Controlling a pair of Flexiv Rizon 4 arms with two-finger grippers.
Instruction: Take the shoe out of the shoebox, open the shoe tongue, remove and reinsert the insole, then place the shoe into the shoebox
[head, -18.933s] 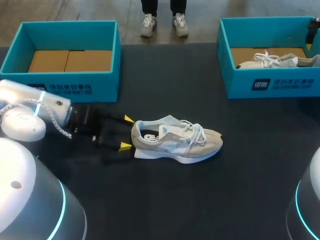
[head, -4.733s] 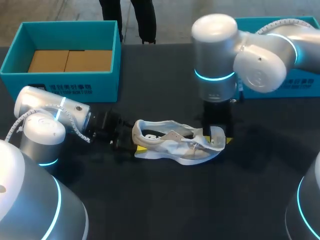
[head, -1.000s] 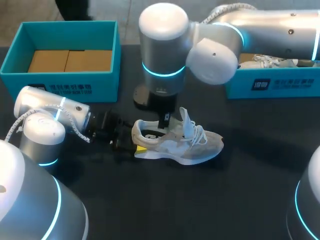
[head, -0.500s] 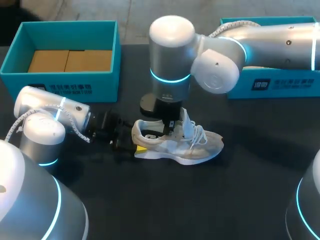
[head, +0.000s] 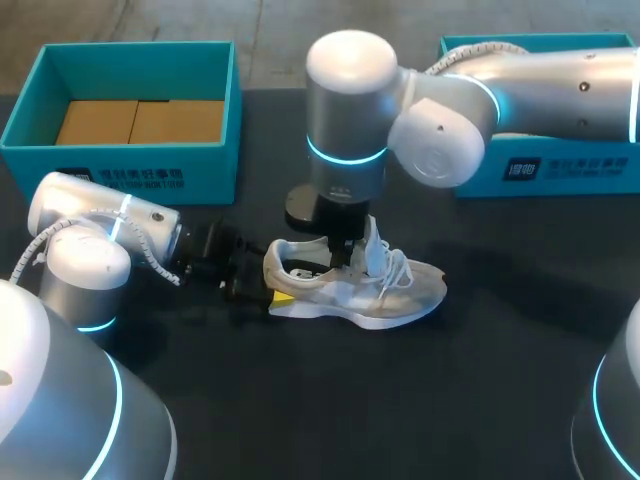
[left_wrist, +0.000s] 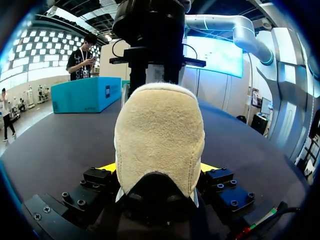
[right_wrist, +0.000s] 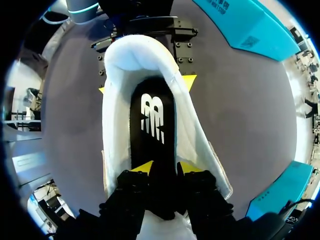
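place: robot lab | seen: robot arm (head: 540, 75) — black table (head: 330, 400) — teal shoebox (head: 130, 170)

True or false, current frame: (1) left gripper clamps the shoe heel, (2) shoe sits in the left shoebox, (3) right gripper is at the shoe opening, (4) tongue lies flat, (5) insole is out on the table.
1. The left gripper is shut on the heel of the shoe. True.
2. The shoe sits in the left shoebox. False: it stands on the table, in front of that box.
3. The right gripper is at the shoe's opening. True: it is right over the insole.
4. The tongue lies flat. False: it stands up from the shoe.
5. The insole is out on the table. False: it lies inside the shoe.
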